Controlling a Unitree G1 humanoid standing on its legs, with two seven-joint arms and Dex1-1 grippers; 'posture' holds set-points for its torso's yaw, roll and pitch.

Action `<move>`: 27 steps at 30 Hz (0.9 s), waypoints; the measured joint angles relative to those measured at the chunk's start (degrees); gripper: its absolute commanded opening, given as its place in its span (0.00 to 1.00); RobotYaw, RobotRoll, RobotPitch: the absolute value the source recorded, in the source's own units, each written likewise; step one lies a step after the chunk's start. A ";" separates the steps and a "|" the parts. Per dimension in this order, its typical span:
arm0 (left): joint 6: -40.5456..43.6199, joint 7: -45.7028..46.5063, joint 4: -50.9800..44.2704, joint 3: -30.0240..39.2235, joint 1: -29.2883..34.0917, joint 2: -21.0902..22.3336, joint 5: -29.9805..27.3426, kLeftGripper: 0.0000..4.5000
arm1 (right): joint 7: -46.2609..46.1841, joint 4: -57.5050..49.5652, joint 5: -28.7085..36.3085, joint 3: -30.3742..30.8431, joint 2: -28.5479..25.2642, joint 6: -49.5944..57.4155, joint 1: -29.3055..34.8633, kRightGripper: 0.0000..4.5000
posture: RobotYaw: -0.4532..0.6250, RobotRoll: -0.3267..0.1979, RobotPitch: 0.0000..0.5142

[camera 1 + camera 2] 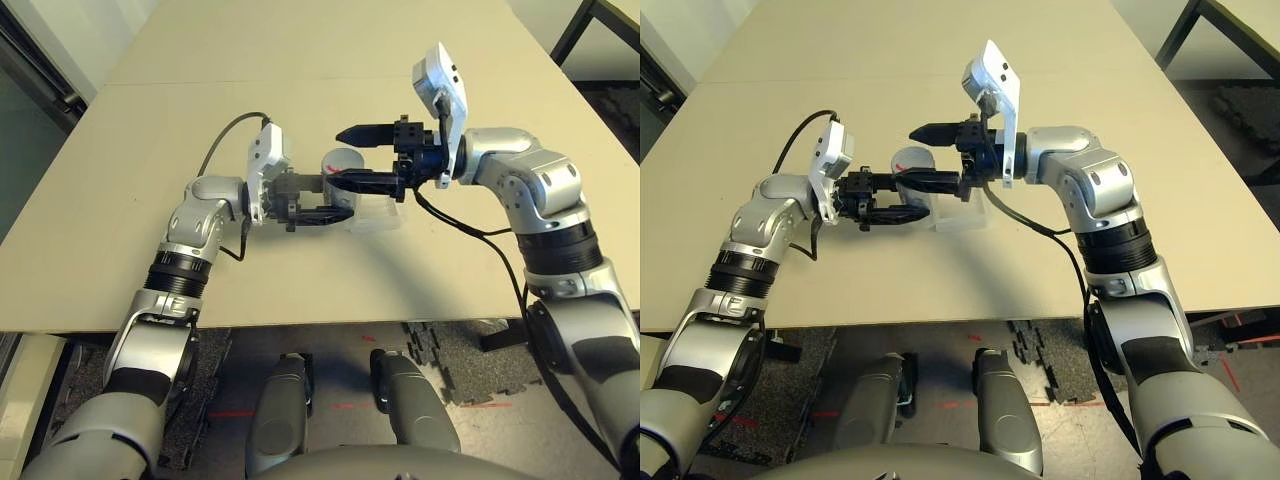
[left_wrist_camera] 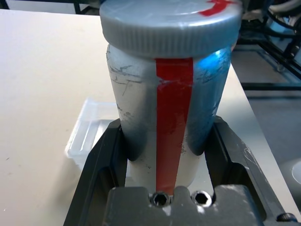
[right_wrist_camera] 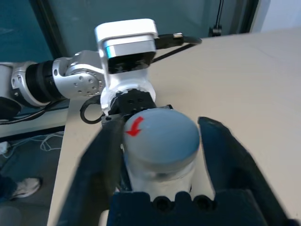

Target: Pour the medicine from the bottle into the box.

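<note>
The silver-grey bottle (image 2: pixel 141 103) with a red stripe stands held between the fingers of my left gripper (image 1: pixel 332 198), which is shut on its body. Its round cap (image 3: pixel 162 136) carries a red mark and sits on the bottle. My right gripper (image 3: pixel 162 155) is open, one finger on each side of the cap, with a gap showing on one side. The clear plastic box (image 1: pixel 375 215) lies on the table just beside and below the bottle, and its rim (image 2: pixel 87 132) shows past the left fingers. No medicine can be seen.
The beige table (image 1: pixel 300 60) stretches wide behind and to both sides of the arms. A seam (image 1: pixel 180 83) crosses it at the back. A dark table leg (image 1: pixel 575 30) and floor mats stand off the far right.
</note>
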 measured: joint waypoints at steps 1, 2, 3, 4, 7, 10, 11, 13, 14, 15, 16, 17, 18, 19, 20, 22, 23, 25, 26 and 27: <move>0.12 0.00 -0.04 -0.01 0.00 0.00 0.00 0.56 | 0.17 0.00 0.10 -0.01 0.01 -0.52 0.26 0.56 | 0.46 0.62 0.32; 0.21 0.00 -0.11 -0.01 0.00 0.00 0.00 0.56 | 0.33 0.00 0.13 -0.01 0.00 -0.84 0.38 0.56 | 0.46 0.62 0.32; 0.41 0.00 -0.20 -0.01 0.00 0.00 -0.02 0.56 | 0.48 0.00 0.15 -0.01 -0.05 -1.11 0.43 0.56 | 0.46 0.62 0.32; 0.54 0.00 -0.27 -0.01 -0.02 -0.01 -0.04 0.56 | 0.65 0.00 0.18 -0.01 -0.16 -1.28 0.43 0.56 | 0.46 0.62 0.32; 0.67 0.00 -0.33 -0.03 -0.07 -0.03 -0.05 0.56 | 0.92 0.00 0.20 0.00 -0.34 -1.67 0.45 0.56 | 0.46 0.62 0.32; 1.00 -0.07 -0.65 -0.18 -0.07 -0.07 -0.06 0.56 | 1.63 0.06 0.23 0.01 -0.66 -1.78 0.45 0.56 | 0.46 0.62 0.33; 1.49 -0.24 -1.22 -0.45 -0.05 -0.05 -0.07 0.56 | 2.57 0.32 0.37 0.01 -1.05 -1.93 0.43 0.56 | 0.45 0.62 0.33; 2.33 -0.55 -2.48 -0.73 0.14 -0.01 -0.07 0.56 | 4.37 1.20 1.04 0.00 -1.63 -2.32 0.28 0.56 | 0.46 0.62 0.34; 2.75 -0.75 -2.90 -0.86 0.20 0.01 -0.07 0.56 | 5.29 1.83 1.23 0.05 -1.82 -2.55 0.04 0.56 | 0.46 0.62 0.34; 3.26 -0.88 -3.68 -1.04 0.36 0.09 -0.09 0.56 | 6.70 2.79 1.25 0.18 -2.06 -3.05 -0.40 0.56 | 0.46 0.62 0.34; 3.88 -0.89 -4.71 -1.26 0.55 0.18 -0.09 0.56 | 8.55 4.13 1.25 0.34 -2.45 -3.77 -1.13 0.56 | 0.46 0.62 0.35; 4.38 -0.90 -5.49 -1.31 0.69 0.26 -0.16 0.56 | 9.96 5.14 1.24 0.56 -2.64 -4.37 -1.76 0.56 | 0.46 0.62 0.35; 5.14 -0.86 -6.67 -1.40 0.88 0.42 -0.18 0.56 | 11.50 6.36 1.24 0.73 -2.84 -5.12 -2.45 0.56 | 0.47 0.62 0.35; 5.89 -0.82 -7.60 -1.57 1.06 0.66 -0.28 0.56 | 12.89 7.18 1.24 0.92 -2.99 -5.75 -2.90 0.56 | 0.47 0.62 0.35; 6.74 -0.66 -8.76 -1.62 1.45 0.94 -0.40 0.56 | 14.04 8.27 1.25 1.18 -3.01 -6.17 -3.48 0.56 | 0.47 0.62 0.35; 8.64 0.02 -11.18 -1.63 2.46 1.06 -0.91 0.56 | 16.62 10.24 1.24 1.45 -3.10 -6.90 -4.51 0.56 | 0.49 0.62 0.37; 9.65 0.33 -12.18 -1.64 2.81 1.23 -1.09 0.56 | 17.86 11.55 1.23 1.70 -3.06 -7.37 -5.18 0.56 | 0.49 0.62 0.37; 11.45 1.06 -14.45 -1.57 3.54 1.64 -1.54 0.56 | 20.34 14.26 1.17 2.36 -3.04 -8.66 -6.78 0.56 | 0.50 0.62 0.37; 12.31 1.42 -15.49 -1.56 3.91 1.83 -1.88 0.56 | 21.33 15.43 1.09 2.65 -3.04 -9.48 -7.45 0.56 | 0.52 0.62 0.37; 13.03 1.56 -16.03 -1.55 4.22 1.89 -2.31 0.56 | 22.06 15.95 0.81 2.81 -3.05 -10.37 -7.87 0.56 | 0.52 0.62 0.37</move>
